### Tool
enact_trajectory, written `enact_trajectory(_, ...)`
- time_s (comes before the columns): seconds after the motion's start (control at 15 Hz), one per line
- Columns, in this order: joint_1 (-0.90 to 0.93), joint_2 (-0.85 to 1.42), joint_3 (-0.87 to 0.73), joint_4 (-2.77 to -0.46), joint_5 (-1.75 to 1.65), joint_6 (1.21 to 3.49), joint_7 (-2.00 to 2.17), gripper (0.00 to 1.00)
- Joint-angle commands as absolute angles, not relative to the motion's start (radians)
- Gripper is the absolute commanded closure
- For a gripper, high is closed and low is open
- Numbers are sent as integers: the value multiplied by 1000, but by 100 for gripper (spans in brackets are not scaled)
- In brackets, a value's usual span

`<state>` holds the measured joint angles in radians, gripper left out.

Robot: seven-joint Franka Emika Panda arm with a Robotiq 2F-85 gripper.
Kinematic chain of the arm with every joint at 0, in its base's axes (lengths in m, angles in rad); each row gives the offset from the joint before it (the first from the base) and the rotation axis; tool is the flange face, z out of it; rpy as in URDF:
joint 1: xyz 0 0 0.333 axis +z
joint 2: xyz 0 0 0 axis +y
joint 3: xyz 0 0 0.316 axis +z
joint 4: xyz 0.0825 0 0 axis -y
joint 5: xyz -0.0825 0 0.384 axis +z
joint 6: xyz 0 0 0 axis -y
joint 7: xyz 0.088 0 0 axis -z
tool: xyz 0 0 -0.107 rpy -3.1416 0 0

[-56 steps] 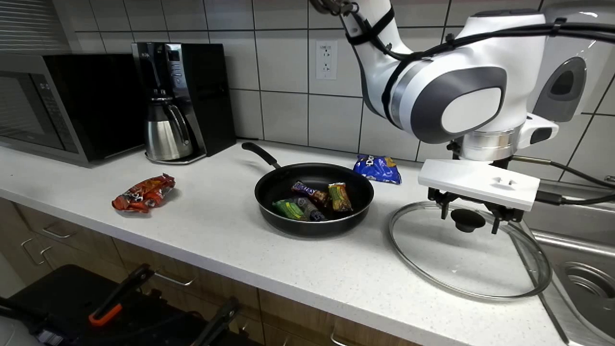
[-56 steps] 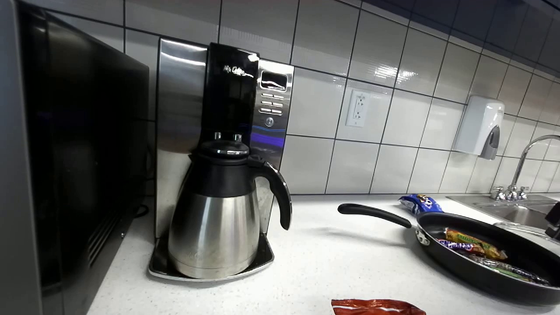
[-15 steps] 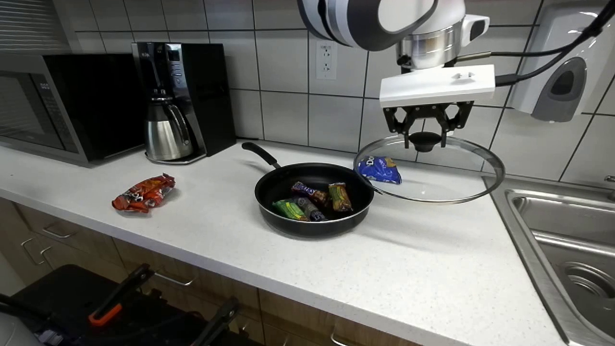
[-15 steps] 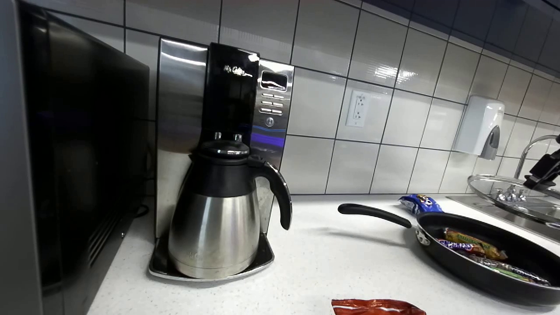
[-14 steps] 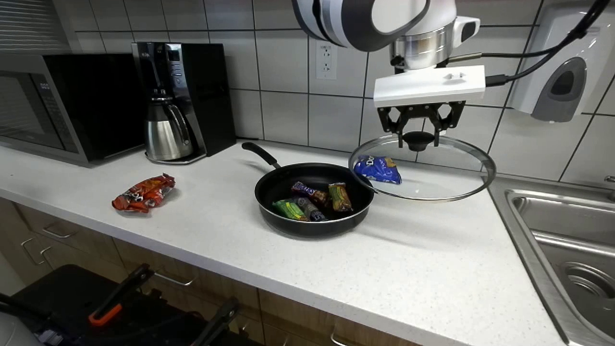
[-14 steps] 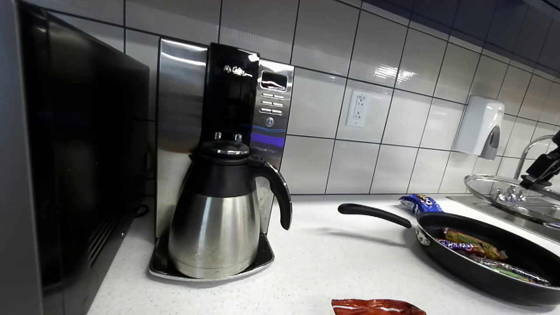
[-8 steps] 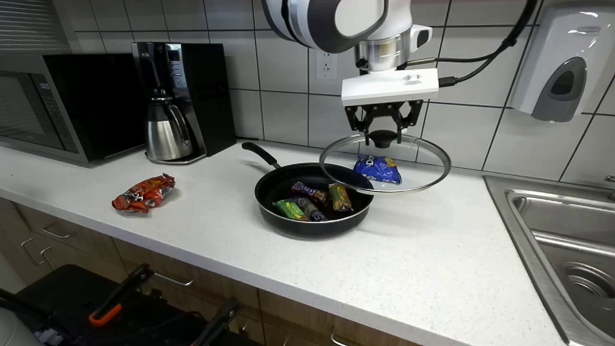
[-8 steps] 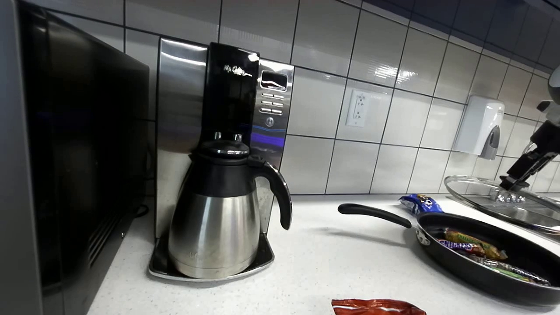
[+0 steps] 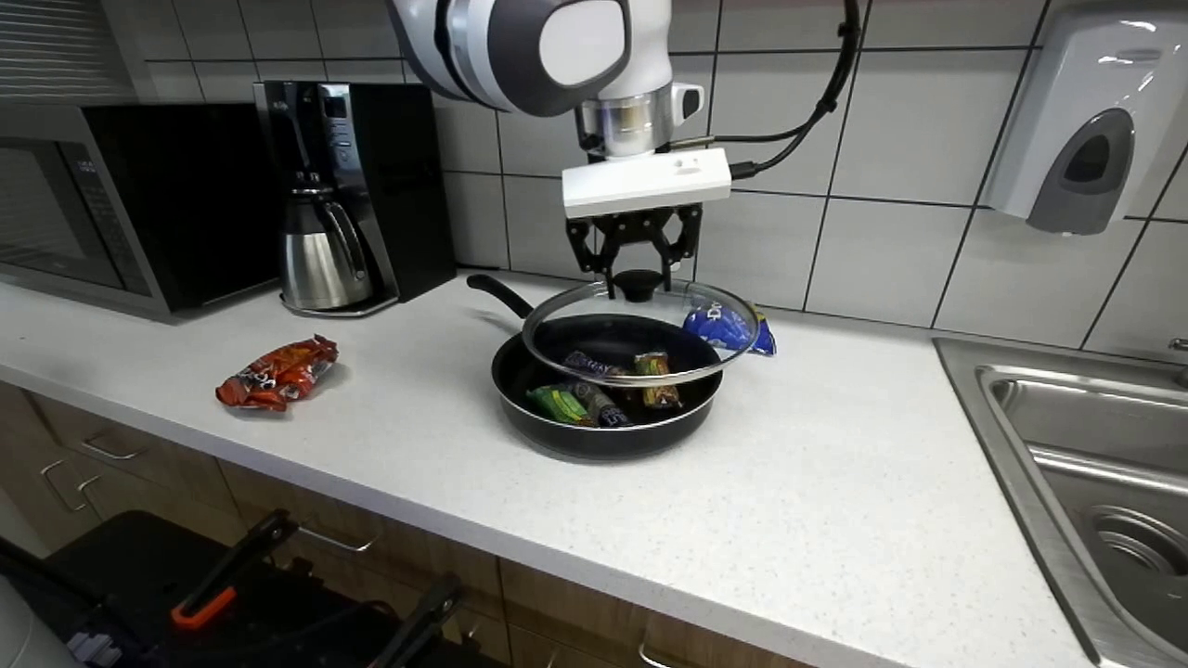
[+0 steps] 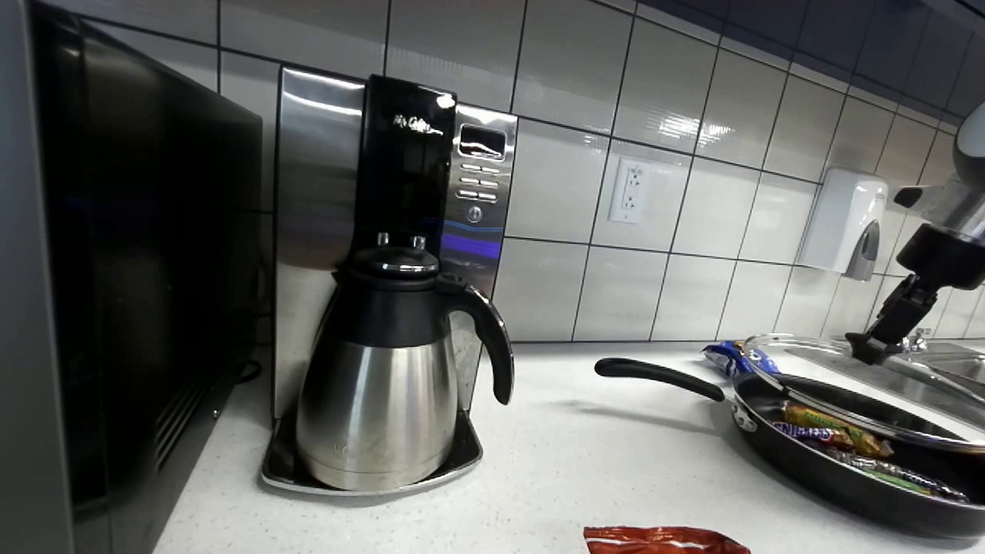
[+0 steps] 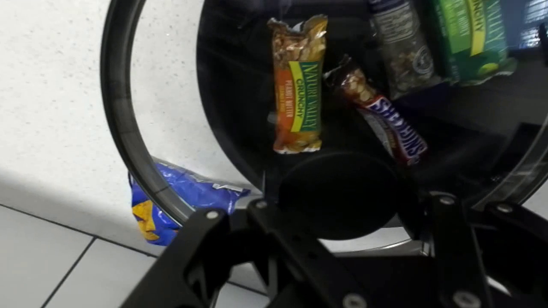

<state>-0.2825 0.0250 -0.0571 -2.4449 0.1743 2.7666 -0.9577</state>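
We had our gripper [image 9: 639, 287] clamped on the glass lid [image 9: 640, 381] by its blk knob [image 11: 338, 196], jaws approx. knob-wide apart; lid hung over the pan [image 9: 594, 445] w/ snack bars [image 11: 298, 94], blue bag [image 9: 765, 339] nearby.

Smooth, glossy glass lid [image 9: 640, 329] with metal rim [image 9: 650, 380]

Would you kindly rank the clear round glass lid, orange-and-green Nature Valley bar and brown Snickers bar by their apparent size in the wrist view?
Largest: glass lid, partly out of frame
Next: Nature Valley bar
Smallest: Snickers bar
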Motion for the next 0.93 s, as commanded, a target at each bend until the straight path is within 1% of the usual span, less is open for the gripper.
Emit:
enact_trajectory(0.0,-217,-39,-93,-2498,143,2754,-979,61)
enact_trajectory(0.33,-164,6,-115,-2503,194,2797,-1009,61)
enact_trajectory(0.87,-183,31,-102,-2504,250,2825,-1041,61)
